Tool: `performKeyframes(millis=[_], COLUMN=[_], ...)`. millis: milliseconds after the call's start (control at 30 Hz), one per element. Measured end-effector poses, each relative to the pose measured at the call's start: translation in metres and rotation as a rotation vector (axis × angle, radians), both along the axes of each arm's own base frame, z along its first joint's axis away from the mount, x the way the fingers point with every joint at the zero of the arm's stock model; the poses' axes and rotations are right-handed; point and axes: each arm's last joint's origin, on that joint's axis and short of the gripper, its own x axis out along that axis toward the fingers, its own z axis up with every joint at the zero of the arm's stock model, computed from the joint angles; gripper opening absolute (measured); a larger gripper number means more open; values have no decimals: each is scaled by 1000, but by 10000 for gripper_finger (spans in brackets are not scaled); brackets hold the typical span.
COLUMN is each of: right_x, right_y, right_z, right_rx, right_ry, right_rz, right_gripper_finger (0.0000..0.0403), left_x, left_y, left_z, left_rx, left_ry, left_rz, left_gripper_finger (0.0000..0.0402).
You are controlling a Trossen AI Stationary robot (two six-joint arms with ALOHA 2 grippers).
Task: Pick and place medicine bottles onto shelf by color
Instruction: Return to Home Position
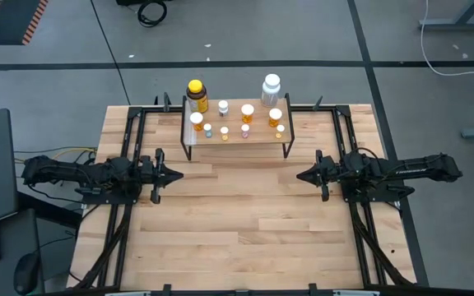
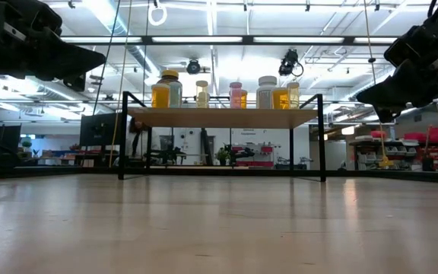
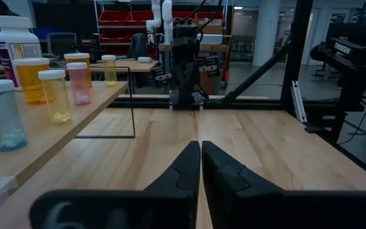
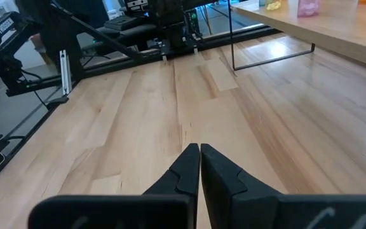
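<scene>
Standing in rows on the shelf (image 1: 262, 138), medicine bottles (image 1: 247, 112) at the far side of the counter (image 1: 237, 222), left gripper (image 1: 174, 173) and right gripper (image 1: 301, 174) both closed and empty, hovering well apart in front.

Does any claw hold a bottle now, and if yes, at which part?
Nothing is held. The left claw and the right claw are both shut and empty; the bottles stand on the shelf.

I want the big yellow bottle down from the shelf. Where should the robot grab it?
Probably by the round body just under its cap, coming from above with the left gripper. The big yellow bottle stands upright at the shelf's far left corner, with a white-capped vial close in front.
</scene>
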Motion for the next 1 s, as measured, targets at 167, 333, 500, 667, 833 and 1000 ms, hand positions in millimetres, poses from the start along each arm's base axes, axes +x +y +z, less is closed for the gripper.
performKeyframes(millis=[167,333,500,667,833,1000], right_x=[0,0,0,0,0,0], right_y=[0,0,0,0,0,0], right_z=[0,0,0,0,0,0], right_rx=[0,0,0,0,0,0], right_ry=[0,0,0,0,0,0], right_rz=[0,0,0,0,0,0], right_gripper_finger=[25,23,24,23,23,23], left_x=[0,0,0,0,0,0], left_y=[0,0,0,0,0,0], left_z=[0,0,0,0,0,0], left_rx=[0,0,0,0,0,0], left_ry=[0,0,0,0,0,0], left_rz=[0,0,0,0,0,0], left_gripper_finger=[24,32,33,25,25,33])
